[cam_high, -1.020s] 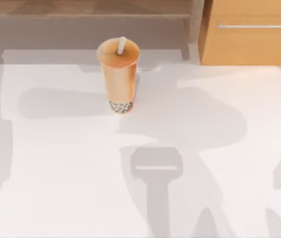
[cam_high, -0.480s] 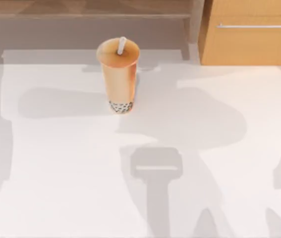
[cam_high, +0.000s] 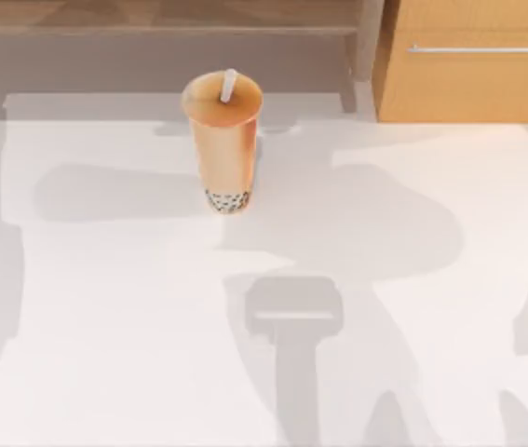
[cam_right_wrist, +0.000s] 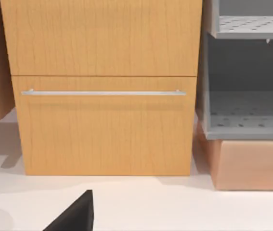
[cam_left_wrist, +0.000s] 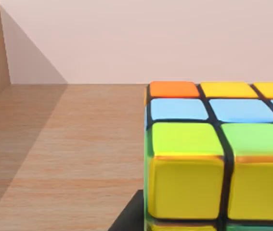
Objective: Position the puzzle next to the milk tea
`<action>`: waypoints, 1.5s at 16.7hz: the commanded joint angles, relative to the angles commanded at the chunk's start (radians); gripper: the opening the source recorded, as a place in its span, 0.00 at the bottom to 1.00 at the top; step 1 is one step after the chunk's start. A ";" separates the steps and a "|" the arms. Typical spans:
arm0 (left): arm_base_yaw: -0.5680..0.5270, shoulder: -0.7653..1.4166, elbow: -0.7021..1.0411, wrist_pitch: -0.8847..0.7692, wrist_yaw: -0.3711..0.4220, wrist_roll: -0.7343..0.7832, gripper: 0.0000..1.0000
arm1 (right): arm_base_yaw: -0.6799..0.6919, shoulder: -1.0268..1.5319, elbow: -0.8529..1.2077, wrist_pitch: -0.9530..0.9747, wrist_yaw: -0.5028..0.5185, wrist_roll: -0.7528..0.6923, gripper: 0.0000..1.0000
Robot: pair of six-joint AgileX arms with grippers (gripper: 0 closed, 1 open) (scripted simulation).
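A white table (cam_high: pixel 133 326) is seen from above, backed by a wooden drawer unit (cam_high: pixel 473 65) at two o'clock. The milk tea (cam_high: pixel 223 140) stands upright at eleven o'clock. The puzzle (cam_left_wrist: pixel 213 159) is shown close against the left wrist camera, presumably carried; neither claw's state can be told.

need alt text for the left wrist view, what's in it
A puzzle cube sits very close to the camera, with yellow, green, blue and orange stickers in black gridlines. It rests on a wooden surface with a pale wall behind. A dark gripper part shows at the cube's lower edge.
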 joint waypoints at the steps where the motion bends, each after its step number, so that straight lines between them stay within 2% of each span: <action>1: 0.000 0.000 0.000 0.000 0.000 0.000 0.00 | 0.000 0.000 0.000 0.000 0.000 0.000 1.00; 9: -0.053 -0.080 -0.027 0.001 -0.047 -0.020 0.00 | 0.000 0.000 0.000 0.000 0.000 0.000 1.00; 17: -0.009 -0.014 0.041 -0.024 -0.003 -0.002 0.00 | 0.000 0.000 0.000 0.000 0.000 0.000 1.00; 25: -0.009 -0.005 0.054 -0.051 -0.007 0.001 0.00 | 0.000 0.000 0.000 0.000 0.000 0.000 1.00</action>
